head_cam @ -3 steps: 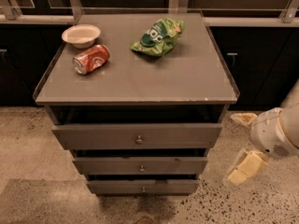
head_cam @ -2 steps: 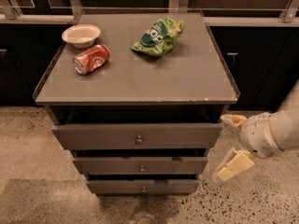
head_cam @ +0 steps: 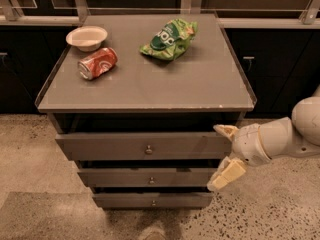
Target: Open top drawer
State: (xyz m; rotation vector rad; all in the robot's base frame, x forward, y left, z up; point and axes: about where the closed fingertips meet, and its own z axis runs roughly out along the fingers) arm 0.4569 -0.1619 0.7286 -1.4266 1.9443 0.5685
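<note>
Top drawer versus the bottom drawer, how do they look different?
The top drawer shows a wider, taller front than the bottom drawer. The open gripper sits by the top drawer's right end, above the bottom drawer's level. Both have flat grey fronts with one small round centre knob.

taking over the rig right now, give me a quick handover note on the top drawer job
Pincer: open, holding nothing, at the right end of the top drawer front.
Top drawer: its knob sits at the centre of the front, left of the pincer and not gripped. None of the drawer's inside shows.
Done: pincer is at drawer height.
Left: likely move the pincer left to the knob, close on it, pull out.
On the cabinet top, not part of the job: bowl, red can, green bag.
</note>
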